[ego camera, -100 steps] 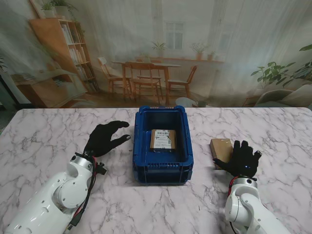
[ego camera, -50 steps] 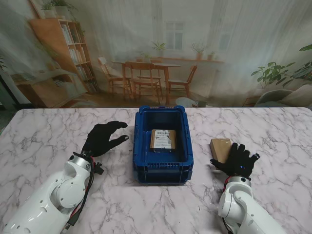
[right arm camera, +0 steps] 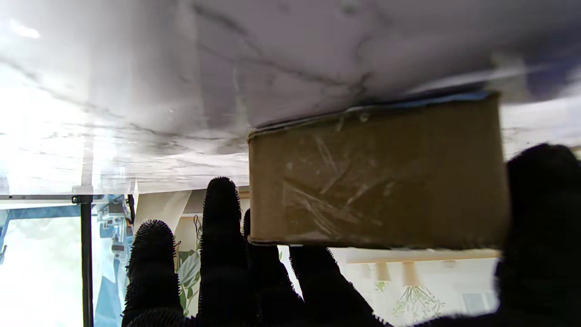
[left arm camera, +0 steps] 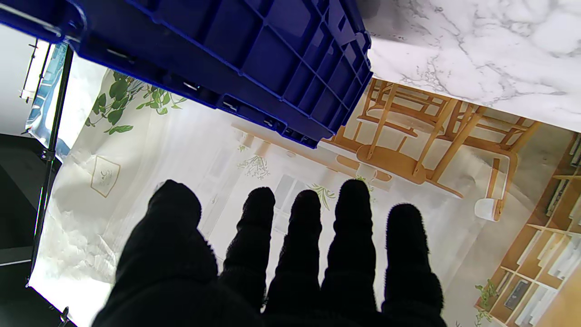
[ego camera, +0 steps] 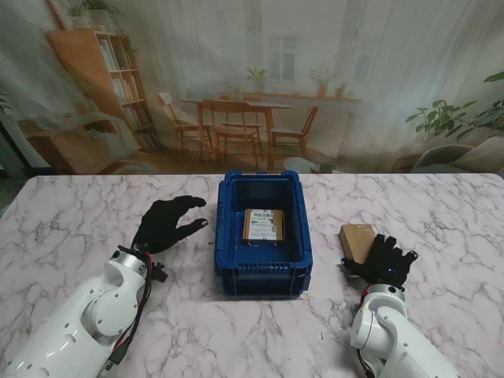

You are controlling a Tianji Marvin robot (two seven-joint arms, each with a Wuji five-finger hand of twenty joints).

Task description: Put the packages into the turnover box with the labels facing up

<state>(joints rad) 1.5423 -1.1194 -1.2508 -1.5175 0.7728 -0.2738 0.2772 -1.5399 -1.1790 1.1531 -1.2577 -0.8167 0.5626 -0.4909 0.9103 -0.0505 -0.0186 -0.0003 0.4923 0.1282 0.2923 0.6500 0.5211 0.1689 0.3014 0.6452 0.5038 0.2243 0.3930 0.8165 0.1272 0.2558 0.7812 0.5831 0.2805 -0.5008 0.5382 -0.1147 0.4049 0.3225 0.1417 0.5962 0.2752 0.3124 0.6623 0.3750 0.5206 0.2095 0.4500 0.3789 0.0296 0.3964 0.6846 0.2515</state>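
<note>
Our right hand (ego camera: 387, 263) covers the near right corner of the brown package (ego camera: 357, 240), but the fingers (right arm camera: 221, 213) do not grip it yet. The label on the package in the turnover box (ego camera: 264, 272) is too small to read.

Table (ego camera: 71, 213): white marble-look top, grey veining, smooth, slight sheen.
Turnover box (ego camera: 264, 276): blue moulded plastic, ribbed walls, semi-gloss.
Package (ego camera: 357, 241): brown cardboard, matt, under glossy clear tape.
Left hand (ego camera: 167, 224), right hand (ego camera: 386, 261): black knitted cloth, matt, fuzzy.
Arm shells (ego camera: 94, 315): white glossy plastic.
</note>
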